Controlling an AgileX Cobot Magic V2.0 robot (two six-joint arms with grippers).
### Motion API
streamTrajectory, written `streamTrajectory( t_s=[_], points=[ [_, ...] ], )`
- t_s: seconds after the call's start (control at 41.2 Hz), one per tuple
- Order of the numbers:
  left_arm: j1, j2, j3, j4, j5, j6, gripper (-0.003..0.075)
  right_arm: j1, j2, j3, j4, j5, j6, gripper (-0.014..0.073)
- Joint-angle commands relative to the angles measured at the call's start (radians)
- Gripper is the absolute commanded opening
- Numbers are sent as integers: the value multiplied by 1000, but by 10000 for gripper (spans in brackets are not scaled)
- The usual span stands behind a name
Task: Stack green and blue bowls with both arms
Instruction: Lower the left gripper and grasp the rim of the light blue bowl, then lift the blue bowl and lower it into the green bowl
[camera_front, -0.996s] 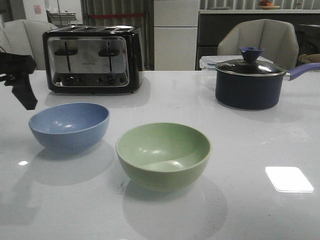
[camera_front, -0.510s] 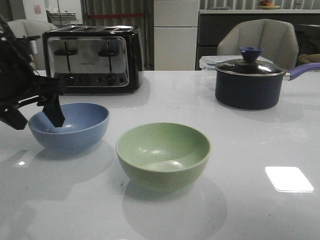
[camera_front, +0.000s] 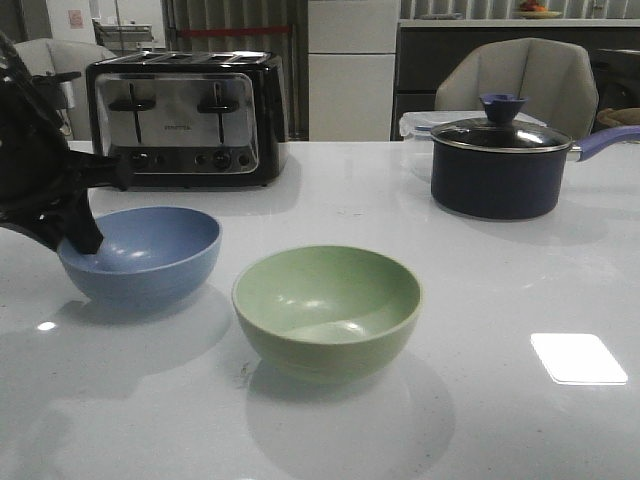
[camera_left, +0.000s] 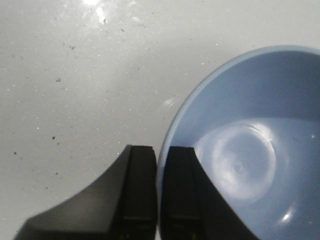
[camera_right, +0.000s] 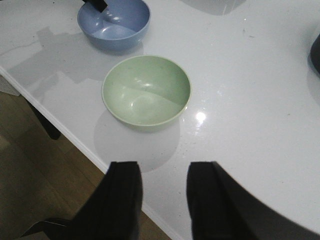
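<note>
The left claw (camera_left: 157, 195) has its 2 fingers nearly together, pinching the rim of the blue bowl (camera_front: 140, 255): in the left wrist view 1 finger lies inside the bowl and 1 outside, with only the thin wall between them. The hold looks made, though the frames cannot show how firm it is.

To do this step well, the lift should probably be straight up and slow, because a rim pinch on 1 side lets a bowl swing or tilt. The blue bowl needs to clear the rim of the green bowl (camera_front: 327, 308) before travelling across, then come down centred so the 2 nest rather than catch edge on edge. A squeeze that is too light risks a slip on the matte surface.

The blue bowl sits on the white bench (camera_front: 500, 280) just beside the green bowl, on the toaster (camera_front: 185, 118) side, apart from it and upright. The pinch is on the part of the rim farthest from the green bowl.

The right claw (camera_right: 164, 200) hangs open and empty above the bench edge, well apart from the green bowl, which lies between it and the blue bowl.
</note>
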Motion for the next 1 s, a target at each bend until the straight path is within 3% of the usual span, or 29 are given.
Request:
streamTrajectory(
  t_s=[0.0, 0.243, 0.413, 0.704, 0.972],
  points=[
    [-5, -93, -41, -8, -15, 1, 93, 2, -2, -25, 11, -65, -11, 363],
    [-33, -218, -127, -45, 140, 103, 93, 2, -2, -25, 11, -65, -11, 363],
    [-129, -231, -224, -51, 272, 172, 93, 2, -2, -25, 11, -65, -11, 363],
    [-317, -208, -255, -54, 225, 183, 93, 2, -2, -25, 11, -65, -11, 363],
    [-378, -110, -255, -86, 223, 183, 93, 2, -2, -25, 11, -65, -11, 363]
  ],
)
